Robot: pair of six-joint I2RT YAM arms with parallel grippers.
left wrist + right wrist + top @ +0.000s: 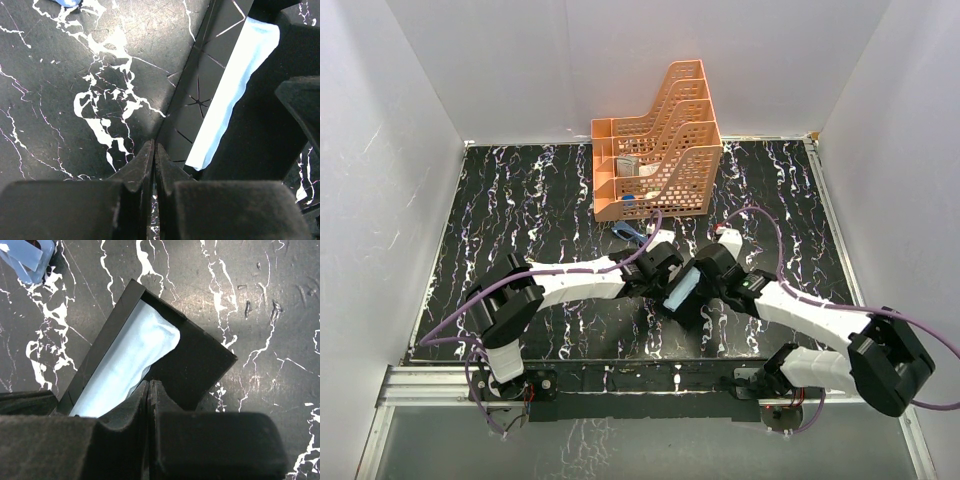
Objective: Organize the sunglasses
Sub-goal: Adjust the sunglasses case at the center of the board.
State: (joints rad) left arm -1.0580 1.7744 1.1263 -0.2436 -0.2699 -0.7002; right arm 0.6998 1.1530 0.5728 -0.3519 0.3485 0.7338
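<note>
the blue-framed sunglasses (631,233) lie on the black marbled tabletop (520,220), just on the near side of the orange file organizer (655,150). nearer still, a black case (200,360) holding a pale blue cloth (135,355) sits between the arms. the left end effector (154,150) and right end effector (149,387) both have their fingers pressed closed at the case's edge.

Closed pincer (154,152) beside black case (192,107), cloth (235,85) inside
</note>
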